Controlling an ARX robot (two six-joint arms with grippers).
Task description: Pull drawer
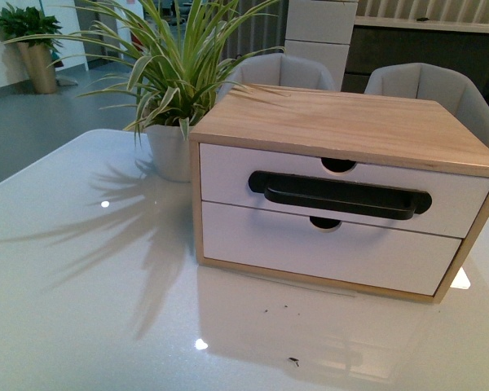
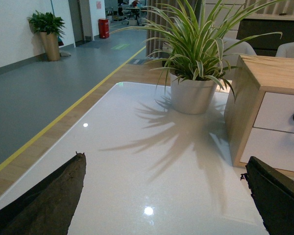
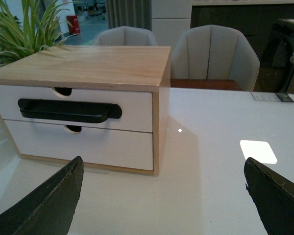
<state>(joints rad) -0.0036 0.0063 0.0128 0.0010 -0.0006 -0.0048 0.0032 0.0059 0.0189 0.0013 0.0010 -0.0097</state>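
Note:
A light wood cabinet (image 1: 342, 122) stands on the white table. Its upper drawer (image 1: 228, 175) has a white front, a long black bar handle (image 1: 338, 195) and a half-round notch in its top edge; it is closed. The same drawer (image 3: 132, 105) and handle (image 3: 68, 110) show in the right wrist view, and only an edge of the drawer (image 2: 279, 110) in the left wrist view. Neither arm appears in the front view. My left gripper (image 2: 164, 200) is open over bare table, left of the cabinet. My right gripper (image 3: 161, 196) is open, in front of the cabinet's right corner.
A white drawer front without a handle (image 1: 326, 252) sits below. A potted plant (image 1: 169, 90) in a white pot stands beside the cabinet's left side. Grey chairs (image 3: 213, 54) stand behind the table. The white table (image 1: 81, 309) stretches in front and left.

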